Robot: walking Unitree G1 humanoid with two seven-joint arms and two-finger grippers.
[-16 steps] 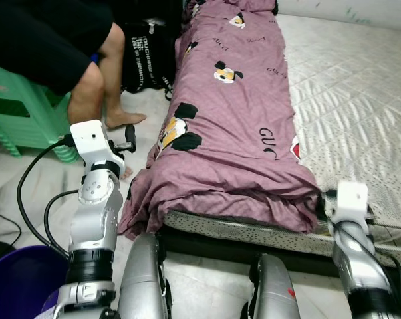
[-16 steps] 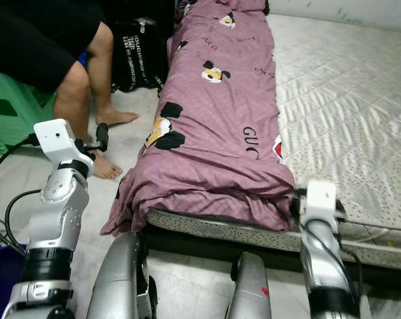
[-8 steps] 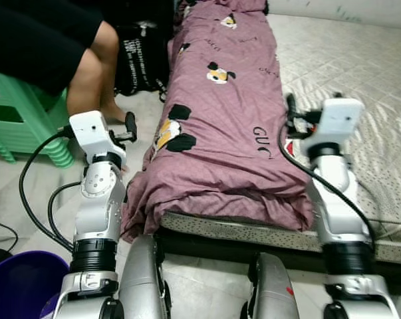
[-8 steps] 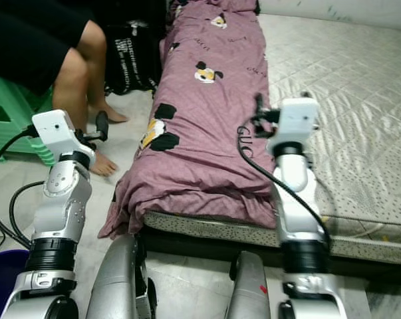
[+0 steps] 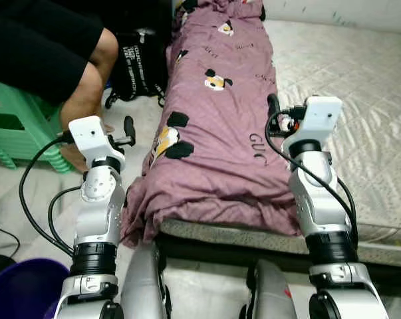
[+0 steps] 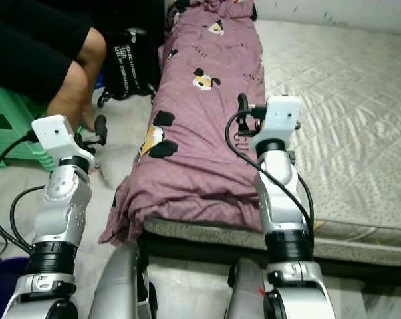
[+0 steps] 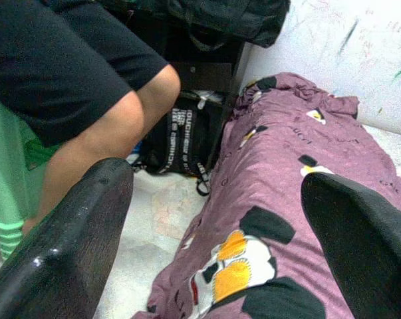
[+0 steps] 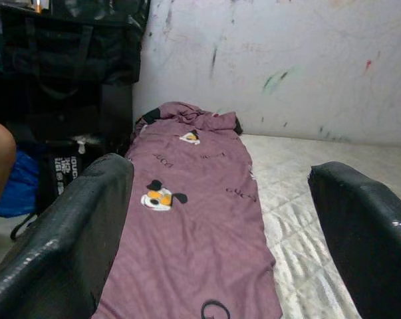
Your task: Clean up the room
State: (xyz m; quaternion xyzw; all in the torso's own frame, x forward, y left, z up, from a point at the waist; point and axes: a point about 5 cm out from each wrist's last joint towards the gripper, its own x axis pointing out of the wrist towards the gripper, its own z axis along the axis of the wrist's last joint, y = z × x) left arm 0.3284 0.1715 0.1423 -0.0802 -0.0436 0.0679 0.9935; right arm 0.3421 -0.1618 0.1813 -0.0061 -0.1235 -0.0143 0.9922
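At the foot of the bed, we stand with both arms raised, the left end effector (image 5: 128,127) held wide beside the quilt's floor-side edge and the right end effector (image 5: 273,106) equally wide above its mattress-side edge, neither touching anything. Our target, the purple quilt (image 5: 217,113), lies bunched in a long roll along the mattress (image 5: 360,100), one corner sagging toward the floor. A person's leg (image 5: 87,86) and a black bag (image 5: 141,63) sit alongside. We judge the tidying barely begun.
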